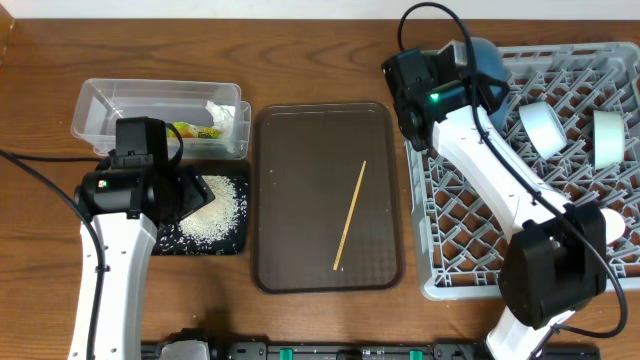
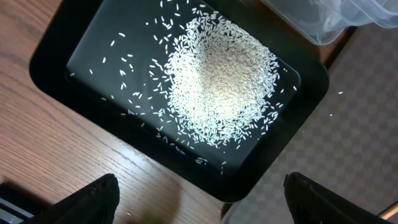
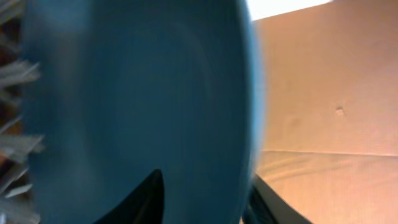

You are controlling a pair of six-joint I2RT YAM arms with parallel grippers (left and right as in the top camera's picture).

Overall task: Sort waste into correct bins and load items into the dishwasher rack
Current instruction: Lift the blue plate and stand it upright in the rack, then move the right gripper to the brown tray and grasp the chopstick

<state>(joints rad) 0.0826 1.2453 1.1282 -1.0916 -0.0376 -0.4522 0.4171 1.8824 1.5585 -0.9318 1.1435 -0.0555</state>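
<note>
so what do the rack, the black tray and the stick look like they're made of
rack: looks like moulded grey plastic with a matte finish, judging by its uniform grid of pegs.
black tray: probably plastic, fairly glossy, with a soft sheen on its rim and floor.
stick: seems to be wood or bamboo; it is pale tan, thin and dull.

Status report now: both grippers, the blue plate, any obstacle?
Left gripper open above black tray of rice. Right gripper astride dark-blue plate at rack, grip unclear. No obstacle seen.
</note>
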